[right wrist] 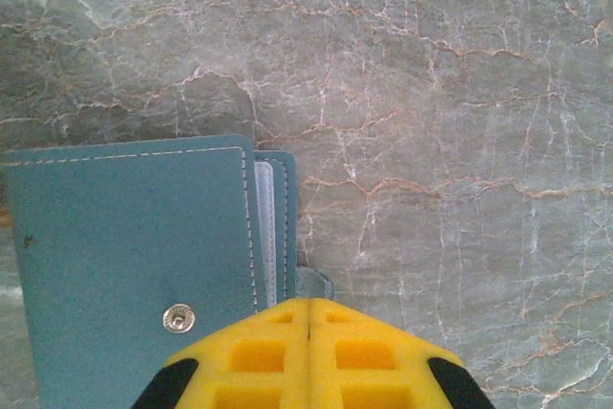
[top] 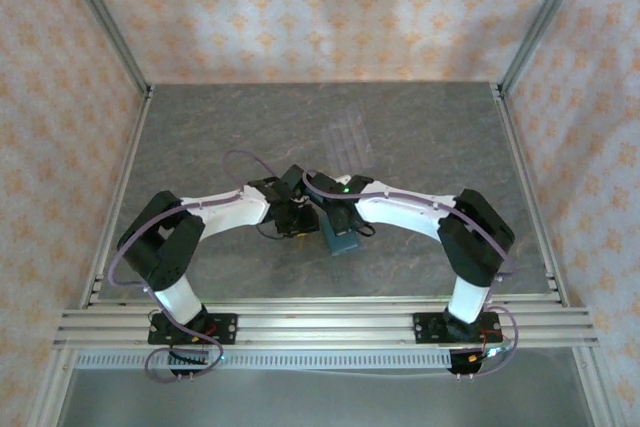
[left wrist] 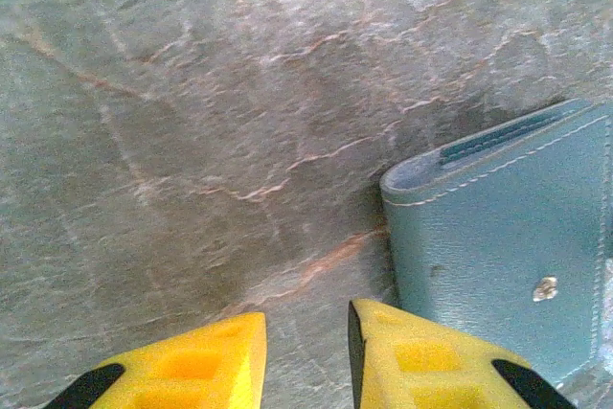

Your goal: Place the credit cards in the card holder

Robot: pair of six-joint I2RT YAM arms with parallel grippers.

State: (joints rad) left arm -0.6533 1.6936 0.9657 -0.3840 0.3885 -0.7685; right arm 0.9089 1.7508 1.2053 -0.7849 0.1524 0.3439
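The card holder [top: 341,241], a flat teal wallet with a small metal stud [right wrist: 178,318], lies folded shut on the marble table between the two arms. My right gripper [right wrist: 308,302] is shut, its yellow fingertips pressed together over the wallet's [right wrist: 124,256] right edge. A small teal tab [right wrist: 316,283] runs under the tips, and I cannot tell whether it is pinched. My left gripper [left wrist: 308,318] is open just left of the wallet [left wrist: 508,227], with bare table in the gap. Its right finger [left wrist: 421,352] overlaps the wallet's near corner. The credit cards are out of view.
A clear ridged plastic tray [top: 345,132] lies on the table beyond the grippers. Metal frame posts and patterned walls close in the table on the left, right and back. The rail [top: 320,325] with both arm bases runs along the near edge.
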